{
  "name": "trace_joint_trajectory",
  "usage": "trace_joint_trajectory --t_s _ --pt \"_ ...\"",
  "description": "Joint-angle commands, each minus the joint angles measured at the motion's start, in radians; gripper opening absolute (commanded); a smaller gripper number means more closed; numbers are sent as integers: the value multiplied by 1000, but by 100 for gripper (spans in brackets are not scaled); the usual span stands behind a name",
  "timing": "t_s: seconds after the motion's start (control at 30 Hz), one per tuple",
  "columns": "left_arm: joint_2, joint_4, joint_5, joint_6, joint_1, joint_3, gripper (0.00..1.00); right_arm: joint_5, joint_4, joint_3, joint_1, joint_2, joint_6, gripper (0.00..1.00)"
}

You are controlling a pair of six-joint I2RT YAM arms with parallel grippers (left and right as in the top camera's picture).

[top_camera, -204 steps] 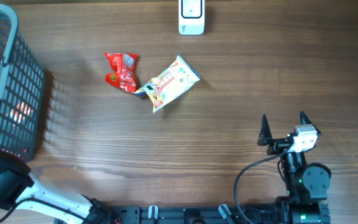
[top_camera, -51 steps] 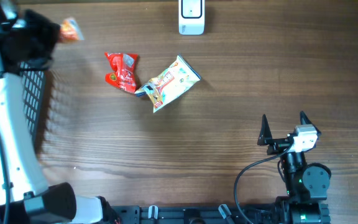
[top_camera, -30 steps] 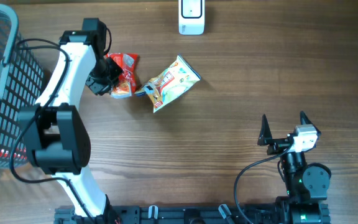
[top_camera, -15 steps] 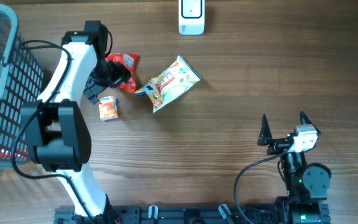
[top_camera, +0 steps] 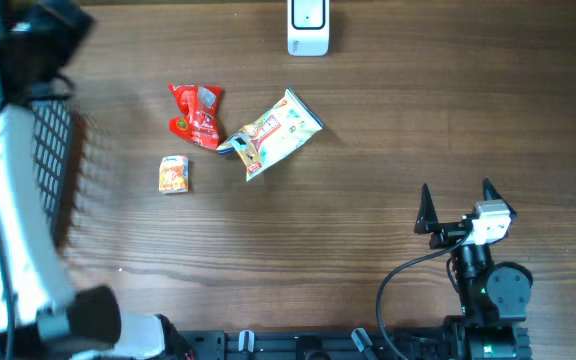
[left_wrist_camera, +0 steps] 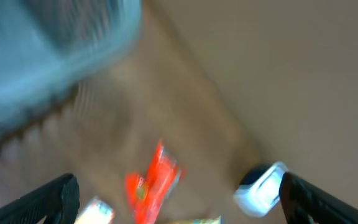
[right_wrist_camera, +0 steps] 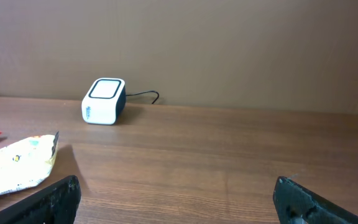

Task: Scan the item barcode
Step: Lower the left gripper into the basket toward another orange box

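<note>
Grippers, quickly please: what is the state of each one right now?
Left gripper: open, holding nothing.
Right gripper: open, holding nothing.

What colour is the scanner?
The scanner is white, with a dark rim round its top face. The right wrist view shows it best.

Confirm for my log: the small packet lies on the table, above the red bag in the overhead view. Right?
Not quite. The small packet does lie on the table, but below the red bag, not above it; the overhead view shows this.
</note>
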Motion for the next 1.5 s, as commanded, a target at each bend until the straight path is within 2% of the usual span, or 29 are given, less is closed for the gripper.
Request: trace_joint_trajectory --t_s 0.0,0.1,0.23,0.47,0.83,1.07,1.47 --pt "-64 62 -14 8 114 9 100 14 2 -2 4 -7 8 100" --pt "-79 80 -46 8 196 9 100 14 2 -2 4 -7 8 99" --pt "-53 79 -225 7 313 9 100 14 2 -2 4 -7 8 100" --pt "100 77 -245 -22 446 9 100 14 2 -2 4 -7 8 100" --pt "373 137 -200 -22 455 9 100 14 2 -2 4 -7 8 100" --pt "476 226 -204 -22 456 9 100 14 2 -2 4 -7 8 100" --pt "612 280 -230 -22 459 8 96 14 2 -2 4 -7 8 100"
